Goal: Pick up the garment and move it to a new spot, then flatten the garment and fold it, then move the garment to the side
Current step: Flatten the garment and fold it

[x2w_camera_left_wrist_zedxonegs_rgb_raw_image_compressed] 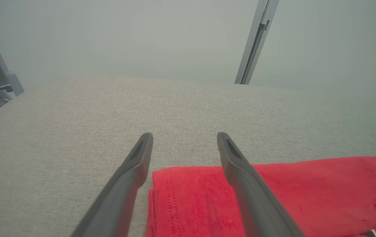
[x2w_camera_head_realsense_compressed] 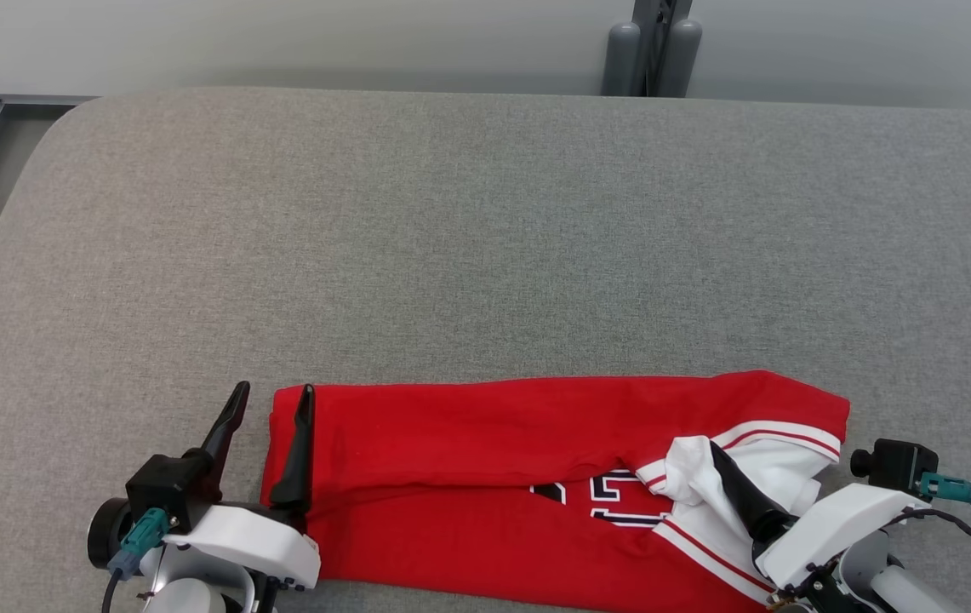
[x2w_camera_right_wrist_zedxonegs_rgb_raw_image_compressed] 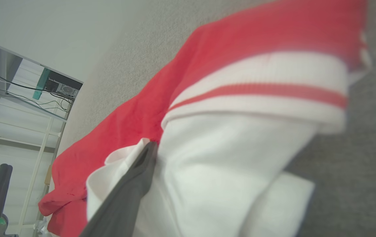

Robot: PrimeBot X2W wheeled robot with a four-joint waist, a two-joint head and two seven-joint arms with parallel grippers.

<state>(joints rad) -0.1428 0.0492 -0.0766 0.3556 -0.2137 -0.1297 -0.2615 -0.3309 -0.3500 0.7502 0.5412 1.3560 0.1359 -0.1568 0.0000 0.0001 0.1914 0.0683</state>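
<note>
A red jersey [x2w_camera_head_realsense_compressed: 494,443] with white, red-striped trim and dark lettering lies folded into a long band along the near edge of the grey fabric-covered tabletop [x2w_camera_head_realsense_compressed: 485,238], running left to right. The left end effector [x2w_camera_head_realsense_compressed: 274,390] is released, its two dark fingers spread wide across the jersey's left end: the outer finger sits over bare tabletop just beside the cloth, the inner one over the red fabric near its hemmed edge. In the left wrist view the same end effector [x2w_camera_left_wrist_zedxonegs_rgb_raw_image_compressed: 184,136] straddles that corner of the jersey [x2w_camera_left_wrist_zedxonegs_rgb_raw_image_compressed: 306,191]. The right end effector [x2w_camera_head_realsense_compressed: 740,485] is at the jersey's right end, also unclenched; one dark finger [x2w_camera_right_wrist_zedxonegs_rgb_raw_image_compressed: 125,197] lies against the bunched white fabric, while the other is hidden under it. A grey post [x2w_camera_head_realsense_compressed: 653,47] stands beyond the far edge.
</note>
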